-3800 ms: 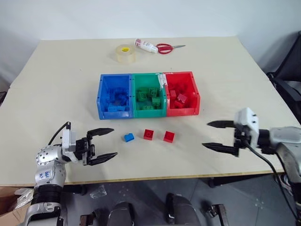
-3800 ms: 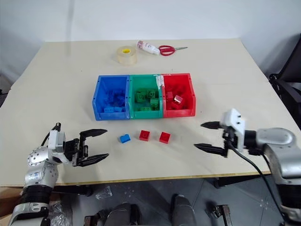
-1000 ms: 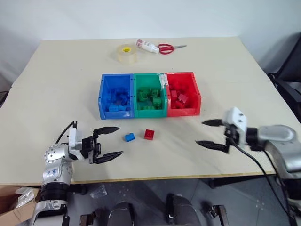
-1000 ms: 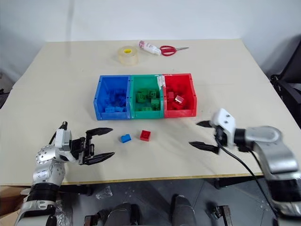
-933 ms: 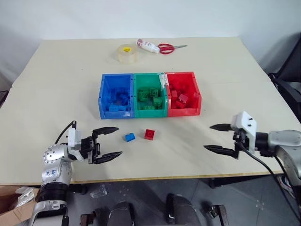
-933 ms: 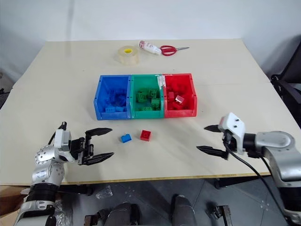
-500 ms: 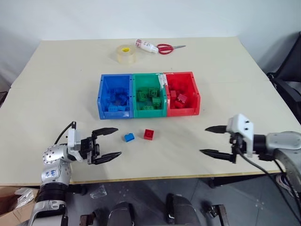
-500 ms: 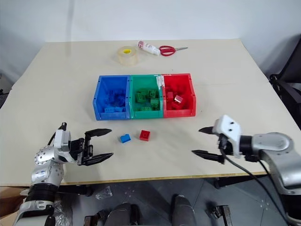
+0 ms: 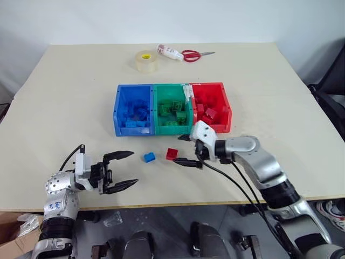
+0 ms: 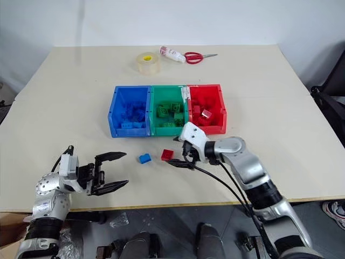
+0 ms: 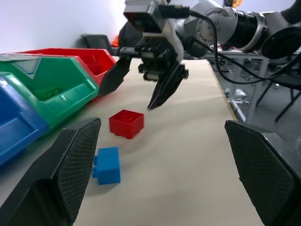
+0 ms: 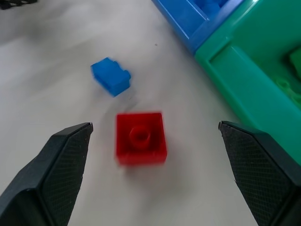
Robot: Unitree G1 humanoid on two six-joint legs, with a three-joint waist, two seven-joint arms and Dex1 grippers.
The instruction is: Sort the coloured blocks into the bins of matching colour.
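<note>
On the beige table, three joined bins are seen in a row near the middle: the blue bin on the robot's left, the green bin in the centre, the red bin on the right. Blocks of matching colour are seen inside each.

In front of the bins, two loose blocks are found on the bare tabletop. The red block lies in front of the green bin; the blue block lies just beside it, toward the robot's left, the two apart from each other.

The right gripper is positioned just to the right of the red block, its two black fingers spread wide with nothing between them. In the right wrist view the red block is framed between the parted fingertips, hollow underside upward, with the blue block beyond it. No contact with the block is seen.

The left gripper is held near the table's front edge, well apart from both blocks, its fingers likewise spread and empty.

At the far side of the table a clear tape roll, a small bottle and red-handled scissors are noted.
</note>
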